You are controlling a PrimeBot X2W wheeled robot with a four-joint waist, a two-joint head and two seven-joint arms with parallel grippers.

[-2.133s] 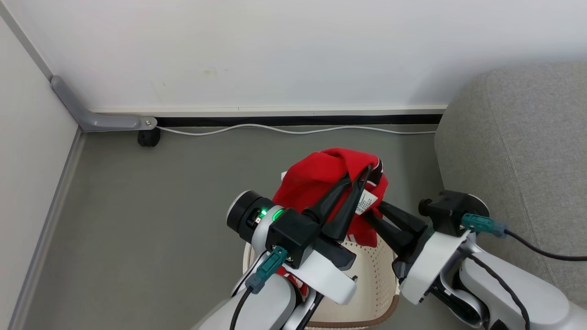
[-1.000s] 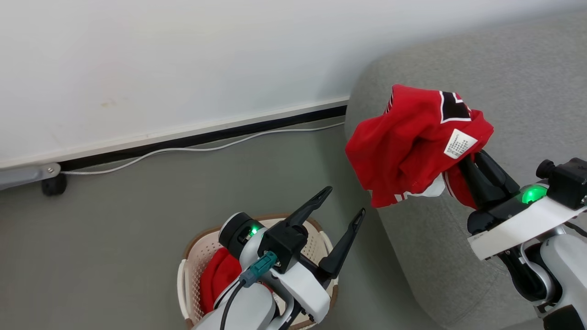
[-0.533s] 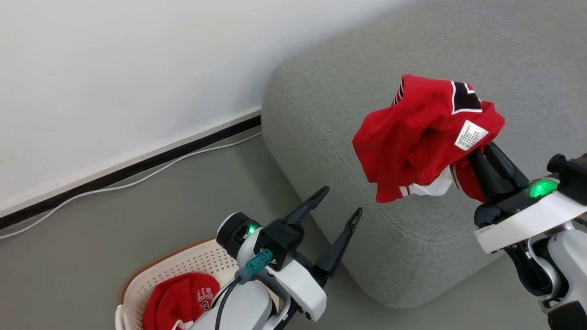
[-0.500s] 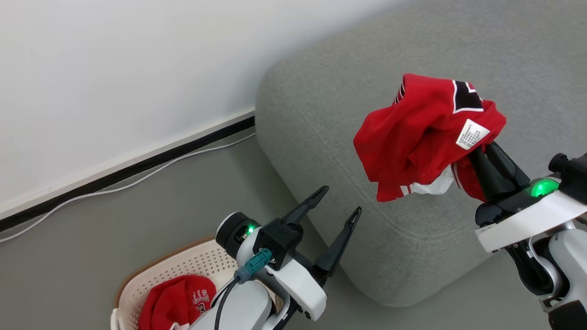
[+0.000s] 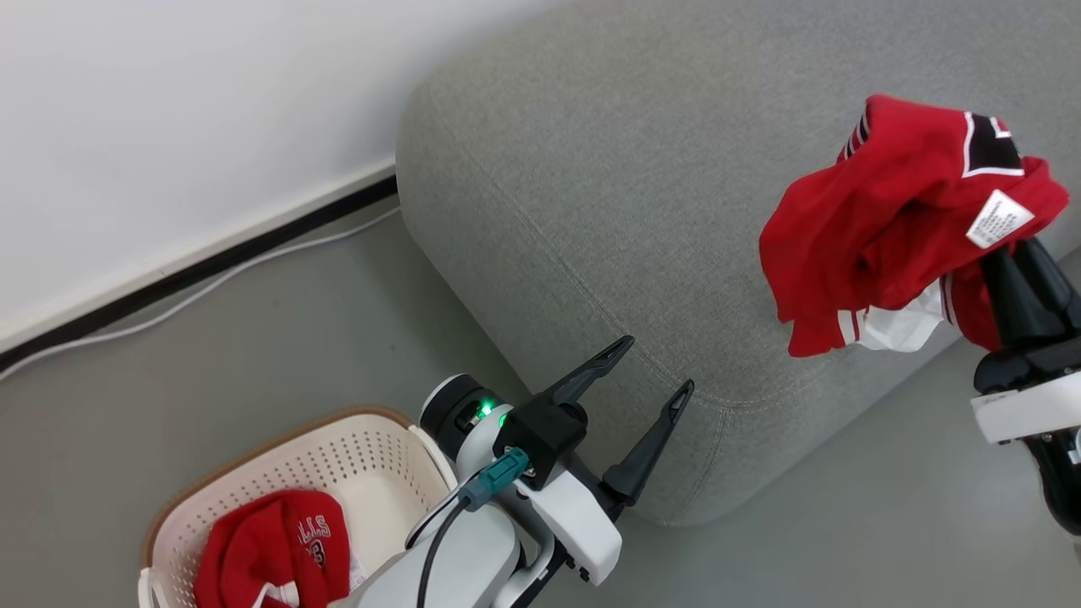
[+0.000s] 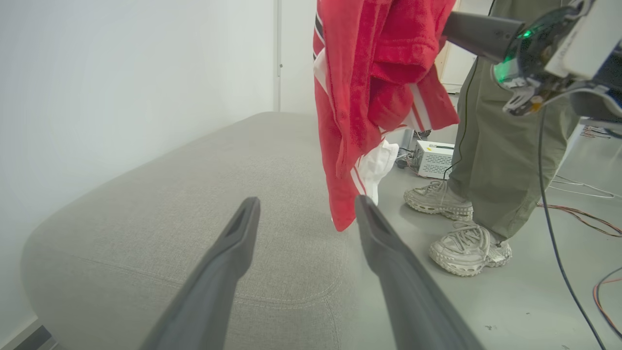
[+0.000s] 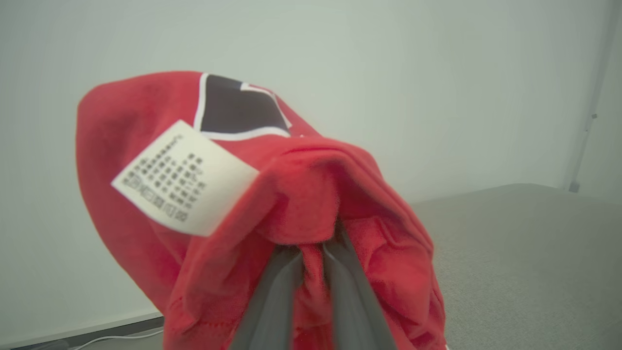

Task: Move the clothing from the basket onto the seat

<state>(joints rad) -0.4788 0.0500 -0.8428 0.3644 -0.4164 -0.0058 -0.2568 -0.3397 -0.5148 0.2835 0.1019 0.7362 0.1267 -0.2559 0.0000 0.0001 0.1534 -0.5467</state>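
The right tool [image 5: 1005, 253] is pinching a crumpled red jersey [image 5: 887, 219] by the rounded grey fabric sofa [image 5: 591, 169]; the left tool [image 5: 655, 365] is gaping empty near the perforated basket [image 5: 363, 456].

The basket [image 5: 372, 464] is sitting left of the seat [image 5: 591, 186], a jersey [image 5: 270, 557] lying inside; a second jersey [image 5: 895, 219] is hanging above the seat's right edge.

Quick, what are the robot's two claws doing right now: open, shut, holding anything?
Left gripper: open, holding nothing.
Right gripper: shut on the red jersey, which hangs from it in the air.
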